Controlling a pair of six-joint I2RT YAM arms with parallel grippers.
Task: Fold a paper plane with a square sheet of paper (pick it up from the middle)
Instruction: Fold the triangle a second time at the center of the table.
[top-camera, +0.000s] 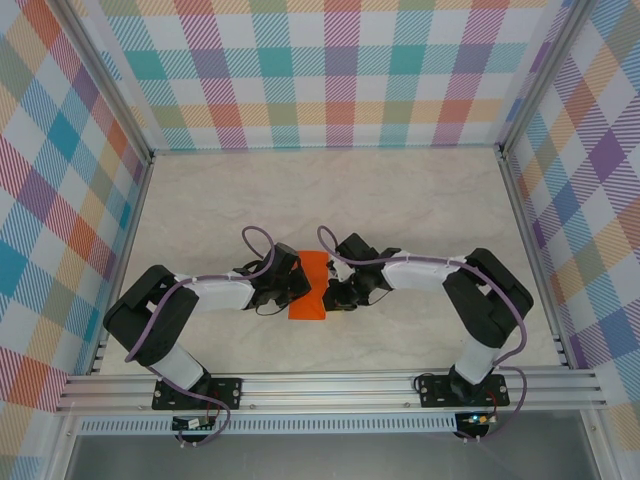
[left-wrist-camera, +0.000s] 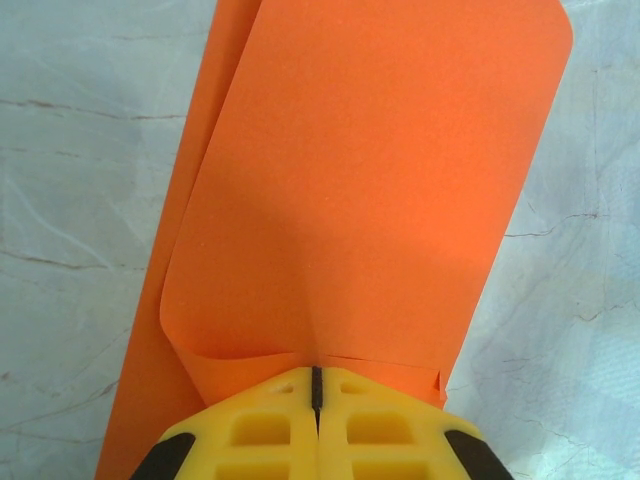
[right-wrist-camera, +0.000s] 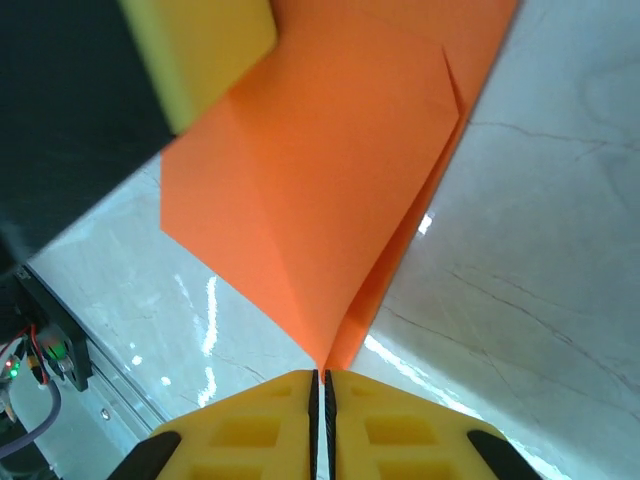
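The square sheet of paper (top-camera: 309, 285) is bright orange and lies folded over into a narrow upright rectangle at the middle of the table. A paper plane is out of view. My left gripper (top-camera: 295, 287) is at the sheet's left side, shut on the near edge of the curled upper layer (left-wrist-camera: 370, 180), with its tips (left-wrist-camera: 317, 385) pressed together. My right gripper (top-camera: 331, 291) is at the sheet's right side, part open at a lifted fold of the paper (right-wrist-camera: 320, 190), which tapers down into its tips (right-wrist-camera: 321, 380). A yellow left finger (right-wrist-camera: 205, 50) shows across the sheet.
The pale marble table (top-camera: 400, 200) has checked walls on three sides. An aluminium rail (top-camera: 330, 385) runs along the near edge and carries both arm bases. Purple cables loop above each wrist.
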